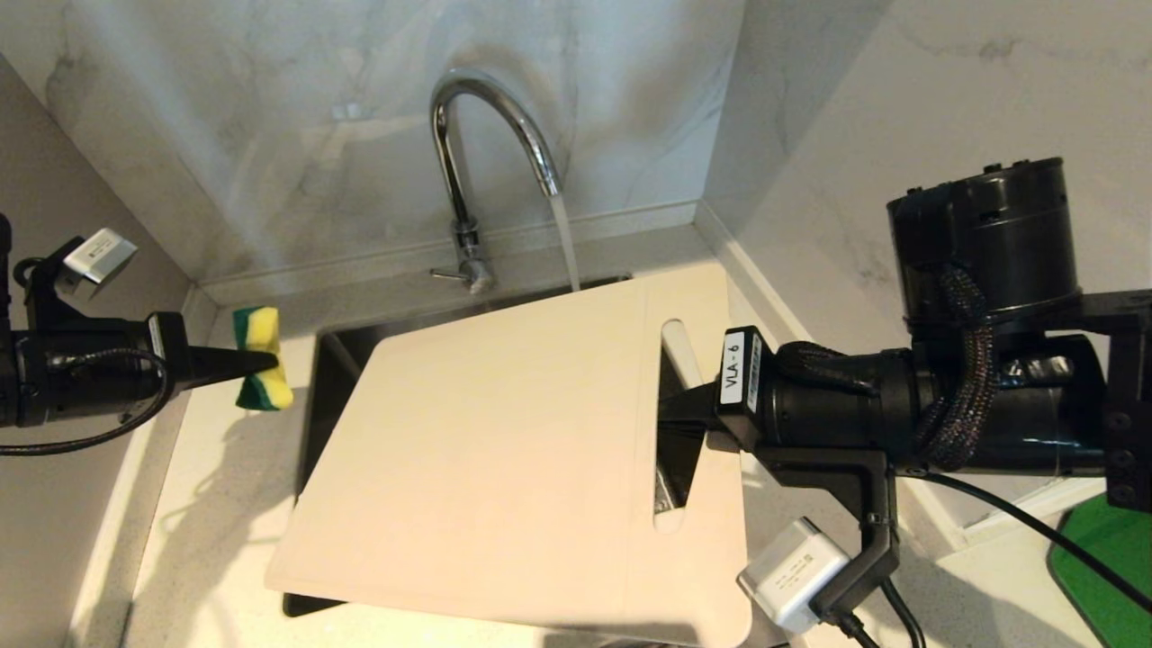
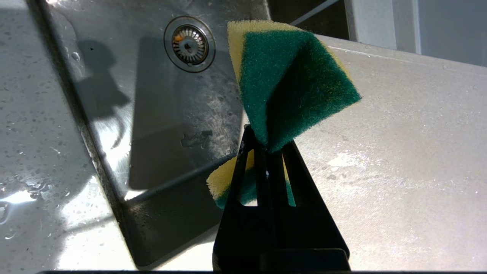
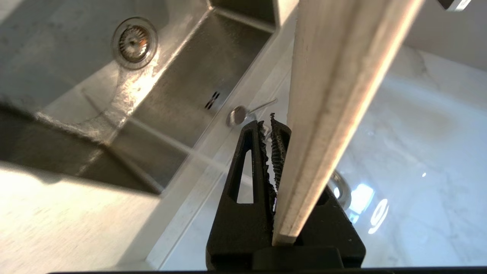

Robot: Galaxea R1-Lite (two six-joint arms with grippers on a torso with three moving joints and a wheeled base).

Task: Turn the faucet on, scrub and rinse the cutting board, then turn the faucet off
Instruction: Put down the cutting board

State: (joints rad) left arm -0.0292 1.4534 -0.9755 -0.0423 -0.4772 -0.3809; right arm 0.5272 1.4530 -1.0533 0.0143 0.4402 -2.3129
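Now my right tool (image 1: 684,414) is clamped on the board (image 1: 504,450), my fingers (image 3: 279,152) pinched nearly closed on the strip between the handle slot (image 1: 673,423) and the short end. In the head view the tool reaches in from three o'clock. The board lies tilted over the sink (image 1: 333,360), covering most of the basin, with its slot end at three o'clock and its long body stretching toward nine. In the right wrist view the board's thin edge (image 3: 327,114) runs up between my fingers, and beyond it I see the steel basin with its drain (image 3: 134,42).

My left tool (image 1: 265,360) sits at nine o'clock in the head view, out over the bench (image 1: 207,504) just beside the sink's rim and apart from the board. It is squeezed tight on the sponge (image 1: 261,360), which bulges yellow and green above and below the fingertips. In the left wrist view the sponge (image 2: 289,83) folds into a green wedge with yellow edges around my fingers (image 2: 262,167), and the drain (image 2: 189,43) shows past it.

The faucet (image 1: 490,135) stands at twelve o'clock behind the sink, its arched spout curving toward the board. Water (image 1: 565,243) falls from the spout in a pale stream and drops just behind the board's far edge. The small lever (image 1: 447,272) sticks out from the faucet's base toward nine o'clock. A green flat thing (image 1: 1111,567) lies on the bench at four o'clock, partly under my right arm.
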